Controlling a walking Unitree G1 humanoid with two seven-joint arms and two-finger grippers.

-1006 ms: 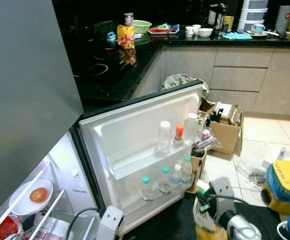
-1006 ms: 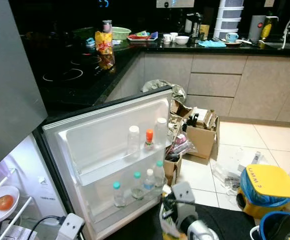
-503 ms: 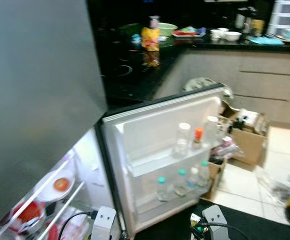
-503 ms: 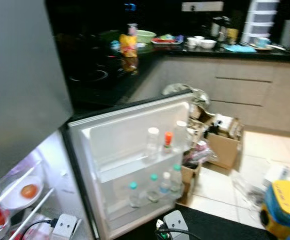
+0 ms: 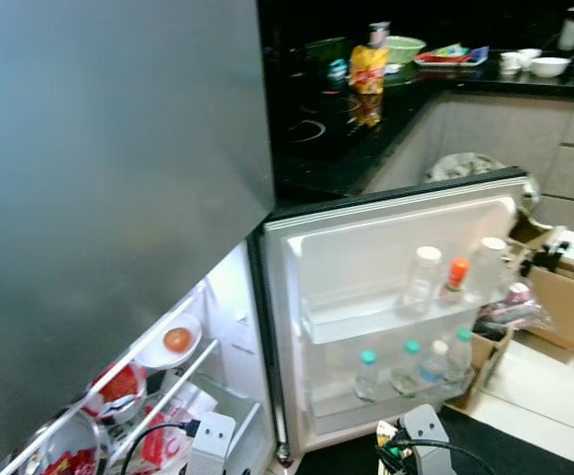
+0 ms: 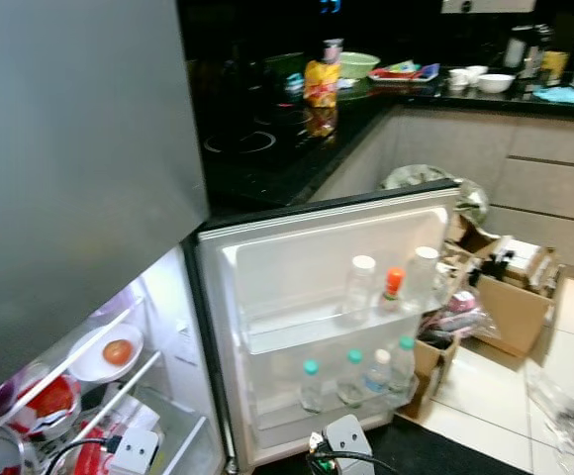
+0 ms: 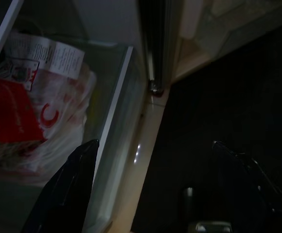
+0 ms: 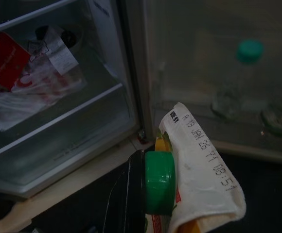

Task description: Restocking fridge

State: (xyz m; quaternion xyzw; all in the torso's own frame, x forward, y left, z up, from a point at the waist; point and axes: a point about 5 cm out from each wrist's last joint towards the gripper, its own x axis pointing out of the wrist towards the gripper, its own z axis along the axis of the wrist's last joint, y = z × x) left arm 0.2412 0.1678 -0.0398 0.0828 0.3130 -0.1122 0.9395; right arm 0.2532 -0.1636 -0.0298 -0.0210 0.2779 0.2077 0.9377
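Fridge (image 5: 119, 148) sits on my left with its door (image 5: 386, 247) swung open to the right. Bottles (image 5: 411, 361) stand in the door shelves, a plate (image 5: 168, 346) on an inside rack. Counter (image 5: 366, 129) is behind, boxes (image 5: 564, 287) far right.

Head views soft, slightly blurred overall. Fridge interior (image 6: 119, 396) and door (image 5: 386, 267) brightly lit, almost white; light comes from inside fridge. Counter (image 6: 267, 148) very dark, faint reflections on surface. Wrist views dim and grainy; left wrist view darkest, fingers (image 7: 65, 194) only black silhouettes. Carton cap (image 8: 159, 188) fairly sharp.
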